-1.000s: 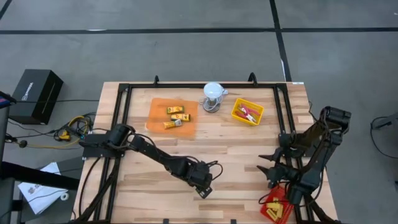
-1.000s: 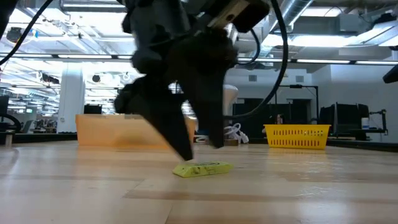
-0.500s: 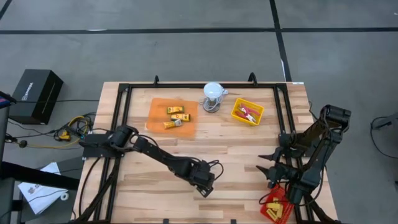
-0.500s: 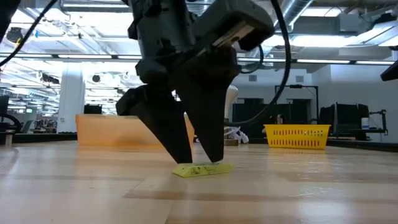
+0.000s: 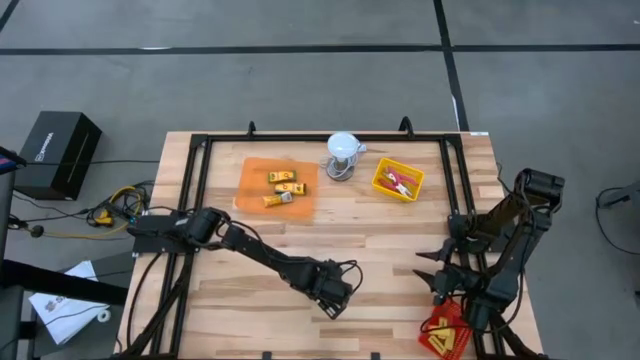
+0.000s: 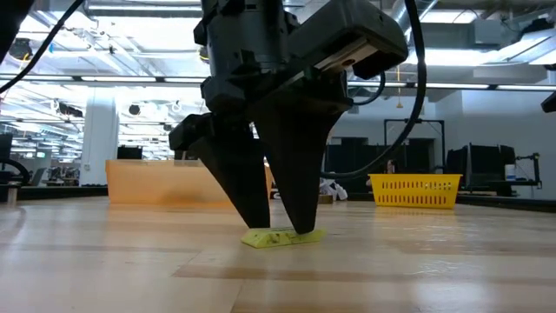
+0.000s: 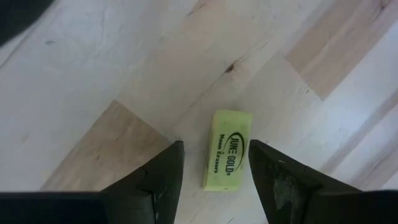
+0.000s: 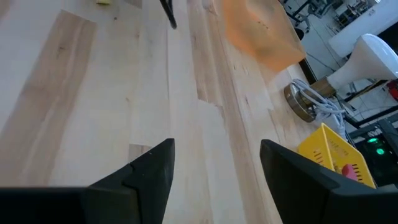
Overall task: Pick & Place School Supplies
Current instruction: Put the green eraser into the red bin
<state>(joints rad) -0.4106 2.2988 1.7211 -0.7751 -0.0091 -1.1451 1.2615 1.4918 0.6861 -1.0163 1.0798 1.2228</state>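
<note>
Yellow eraser [image 7: 228,149] with dark lettering, pale wood table [image 7: 93,68], orange tray [image 5: 277,185], seemingly red items.

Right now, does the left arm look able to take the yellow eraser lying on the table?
Probably yes. The left gripper is open, one finger on each side of the yellow eraser, its tips almost down at the table. Nothing stands between them. The right gripper waits far off.

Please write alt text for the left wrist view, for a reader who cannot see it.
The left pincer is open, its two dark fingers on either side of a small yellow eraser with dark printed lettering. The eraser lies flat on the light wooden table, not yet gripped.
</note>
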